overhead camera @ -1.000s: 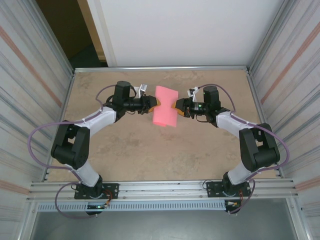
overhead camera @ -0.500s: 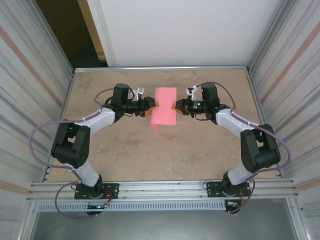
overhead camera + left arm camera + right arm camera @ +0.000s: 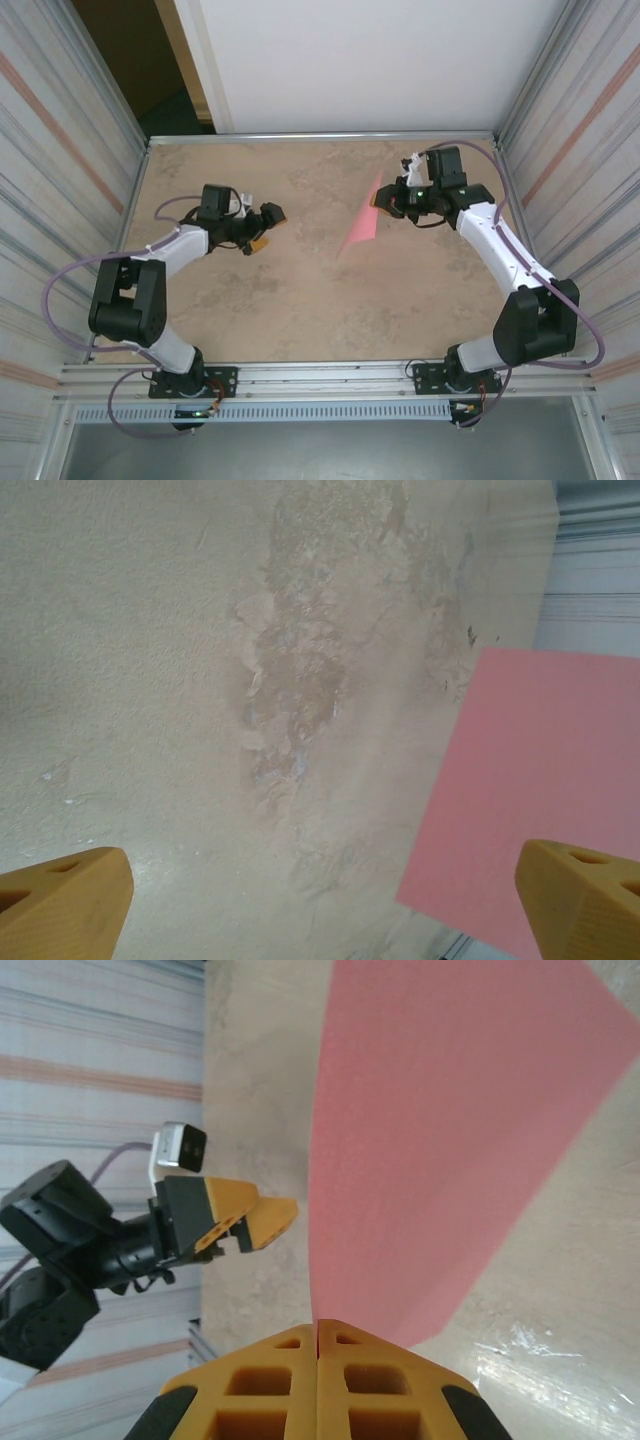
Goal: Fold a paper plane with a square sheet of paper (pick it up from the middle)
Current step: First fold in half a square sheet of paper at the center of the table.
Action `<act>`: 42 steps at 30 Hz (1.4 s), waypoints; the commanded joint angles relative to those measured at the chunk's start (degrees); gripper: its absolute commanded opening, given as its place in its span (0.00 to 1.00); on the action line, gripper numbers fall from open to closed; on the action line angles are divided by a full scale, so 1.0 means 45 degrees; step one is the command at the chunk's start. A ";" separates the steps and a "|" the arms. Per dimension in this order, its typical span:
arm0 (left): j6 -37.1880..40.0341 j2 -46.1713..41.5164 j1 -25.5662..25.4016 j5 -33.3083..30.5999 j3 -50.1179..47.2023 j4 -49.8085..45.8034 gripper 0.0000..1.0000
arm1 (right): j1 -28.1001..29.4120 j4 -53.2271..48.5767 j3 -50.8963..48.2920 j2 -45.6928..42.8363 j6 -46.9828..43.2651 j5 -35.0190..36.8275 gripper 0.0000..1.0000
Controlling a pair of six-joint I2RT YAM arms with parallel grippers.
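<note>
The pink-red sheet of paper [image 3: 360,228] hangs off the table at centre right, seen nearly edge-on from above. My right gripper [image 3: 378,201] is shut on its upper edge; in the right wrist view the orange fingers [image 3: 250,1385] press together on the sheet of paper [image 3: 440,1140], which fans away from them. My left gripper [image 3: 266,228] is open over the left middle of the table, apart from the paper. In the left wrist view its fingertips [image 3: 60,900] stand wide apart with the paper [image 3: 540,780] ahead on the right. No paper plane shape shows.
The beige tabletop [image 3: 300,290] is ringed by a metal frame [image 3: 320,136] and ribbed side walls [image 3: 60,160]. Purple cables [image 3: 75,275] loop beside both arms. The left gripper [image 3: 235,1215] appears in the right wrist view, left of the sheet.
The left gripper let go of the paper and drew back to the left, now open. The right gripper lifted the sheet and swung it right, so it hangs on edge.
</note>
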 commanded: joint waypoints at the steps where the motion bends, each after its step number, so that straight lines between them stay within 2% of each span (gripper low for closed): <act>1: 0.0454 -0.0431 0.0003 -0.0227 -0.0190 0.0050 0.99 | 0.0722 -0.2413 0.0834 0.0373 -0.0974 0.1301 0.00; 6: 0.0181 -0.0350 0.0003 0.0060 -0.0460 0.0539 0.98 | 0.2099 -0.1964 0.1515 0.2182 -0.0435 0.1952 0.00; 11: -0.0126 -0.0345 -0.0090 0.0220 -0.0945 0.1020 0.97 | 0.3498 0.0597 0.1459 0.4231 0.0882 0.1510 0.00; 16: -0.0129 -0.0268 -0.0409 0.0241 -0.1091 0.1027 0.95 | 0.4100 0.2944 0.0771 0.5504 0.2109 0.1398 0.00; 29: 0.0509 0.0760 -0.2277 -0.0193 -0.0500 0.0642 0.83 | 0.3593 0.4888 -0.2399 0.4874 0.2876 0.1540 0.00; 42: 0.2232 0.2042 -0.4421 -0.2036 0.1658 -0.1918 0.70 | 0.3593 0.5314 -0.4042 0.3817 0.4125 0.2782 0.00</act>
